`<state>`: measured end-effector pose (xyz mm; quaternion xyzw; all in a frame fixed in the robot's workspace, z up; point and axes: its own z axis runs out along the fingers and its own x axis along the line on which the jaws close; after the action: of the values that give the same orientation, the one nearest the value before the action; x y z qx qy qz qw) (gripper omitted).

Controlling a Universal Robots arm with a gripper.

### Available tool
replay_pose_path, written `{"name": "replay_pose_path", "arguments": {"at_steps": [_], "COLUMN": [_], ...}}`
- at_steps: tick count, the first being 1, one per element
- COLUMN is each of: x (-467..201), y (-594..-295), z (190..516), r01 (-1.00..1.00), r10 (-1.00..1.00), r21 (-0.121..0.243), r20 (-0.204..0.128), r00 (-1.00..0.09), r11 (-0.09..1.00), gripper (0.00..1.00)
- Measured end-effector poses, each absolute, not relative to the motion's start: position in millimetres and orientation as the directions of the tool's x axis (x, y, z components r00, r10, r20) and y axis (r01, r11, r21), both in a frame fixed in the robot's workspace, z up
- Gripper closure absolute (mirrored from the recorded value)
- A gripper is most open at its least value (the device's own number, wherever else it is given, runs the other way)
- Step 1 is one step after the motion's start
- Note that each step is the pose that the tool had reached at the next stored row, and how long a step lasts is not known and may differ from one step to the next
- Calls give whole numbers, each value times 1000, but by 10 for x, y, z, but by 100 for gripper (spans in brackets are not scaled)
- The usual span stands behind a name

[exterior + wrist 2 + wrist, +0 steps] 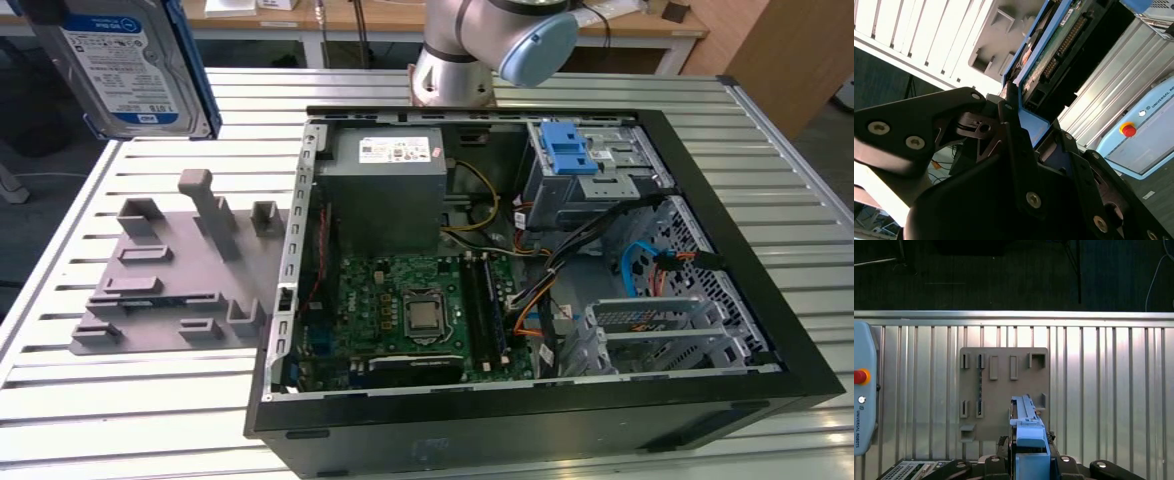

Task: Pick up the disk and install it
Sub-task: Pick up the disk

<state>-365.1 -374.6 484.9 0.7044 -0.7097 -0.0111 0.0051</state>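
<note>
We judge pick-up done: the claw (1035, 131) pinches the disk (127, 65) aloft; installing calls for aligning it with the cage (617, 170).

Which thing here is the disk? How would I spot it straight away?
Start from the open black computer case on the slatted metal table. To the exterior view's left of it lies a grey plate with upright pegs, and above that, in the air, is the disk. It alone is a flat silver slab with a blue-and-white label and blue frame.
</note>
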Motion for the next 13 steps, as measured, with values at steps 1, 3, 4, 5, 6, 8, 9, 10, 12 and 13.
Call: {"name": "replay_pose_path", "arguments": {"at_steps": [1, 3, 4, 5, 6, 8, 9, 10, 12, 13], "x": [-3647, -3639, -3633, -3626, -3618, -3599, -3590, -3579, -3558, -3548], "y": [-3746, -3746, -3746, -3746, -3746, -3746, -3746, -3746, -3746, -3746], "z": [4849, 4849, 4849, 4849, 4849, 4849, 4849, 4848, 4849, 4848], "r01": [-1000, -1000, -1000, -1000, -1000, -1000, -1000, -1000, -1000, -1000], "r10": [-1000, -1000, -1000, -1000, -1000, -1000, -1000, -1000, -1000, -1000], "r21": [23, 23, 23, 23, 23, 23, 23, 23, 23, 23], "r20": [-8, -8, -8, -8, -8, -8, -8, -8, -8, -8], "r00": [-8, -8, -8, -8, -8, -8, -8, -8, -8, -8], "r11": [7, 7, 7, 7, 7, 7, 7, 7, 7, 7], "gripper": [64, 64, 64, 64, 64, 64, 64, 64, 64, 64]}}
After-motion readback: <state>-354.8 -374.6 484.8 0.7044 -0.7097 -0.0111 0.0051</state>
